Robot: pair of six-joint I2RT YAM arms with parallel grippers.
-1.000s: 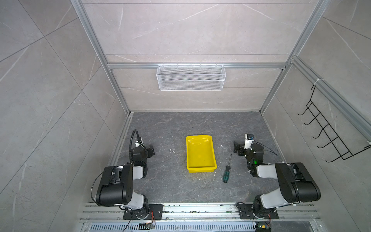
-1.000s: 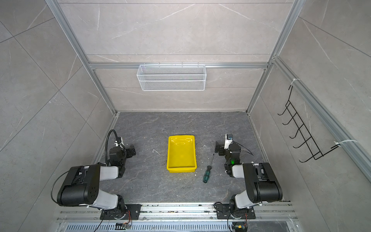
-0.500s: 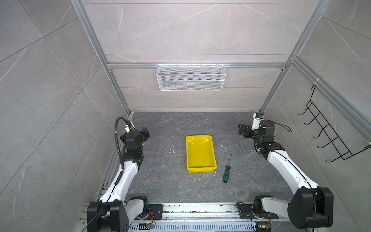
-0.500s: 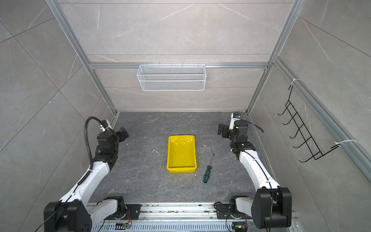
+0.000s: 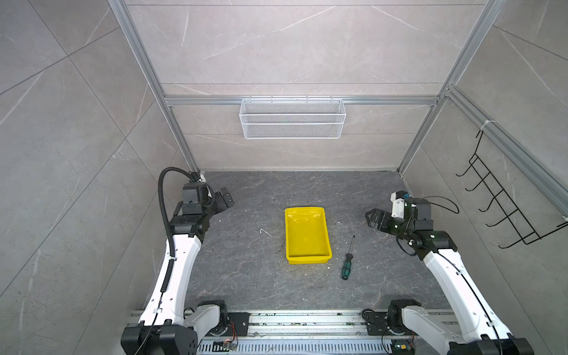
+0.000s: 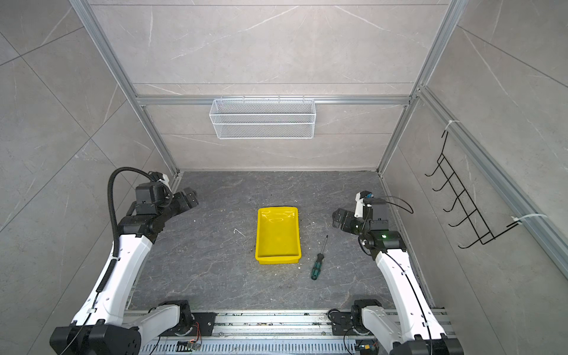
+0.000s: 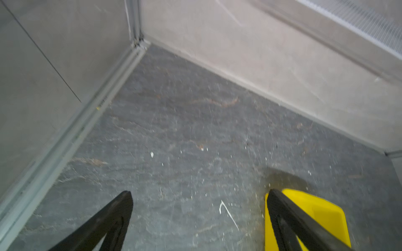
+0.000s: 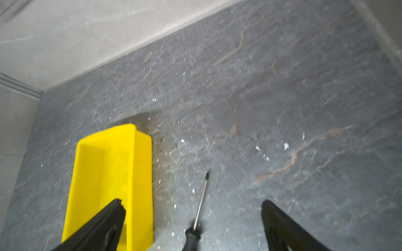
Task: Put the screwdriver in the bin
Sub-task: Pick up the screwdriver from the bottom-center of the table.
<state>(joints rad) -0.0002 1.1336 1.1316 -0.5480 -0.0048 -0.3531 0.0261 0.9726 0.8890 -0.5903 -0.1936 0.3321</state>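
Beside the yellow bin [image 5: 309, 259] lies the screwdriver [image 5: 348, 259], green-and-black handle, silver shaft; left gripper [image 7: 199, 192] and right gripper [image 8: 191, 201] gape empty.

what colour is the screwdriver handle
Green and black; the screwdriver shows it best in a top view, lying beside the yellow bin.

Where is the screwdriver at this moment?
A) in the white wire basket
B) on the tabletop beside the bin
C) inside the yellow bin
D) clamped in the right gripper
B: the screwdriver lies flat on the tabletop, apart from the bin's wall, and the open right gripper is clear of it.
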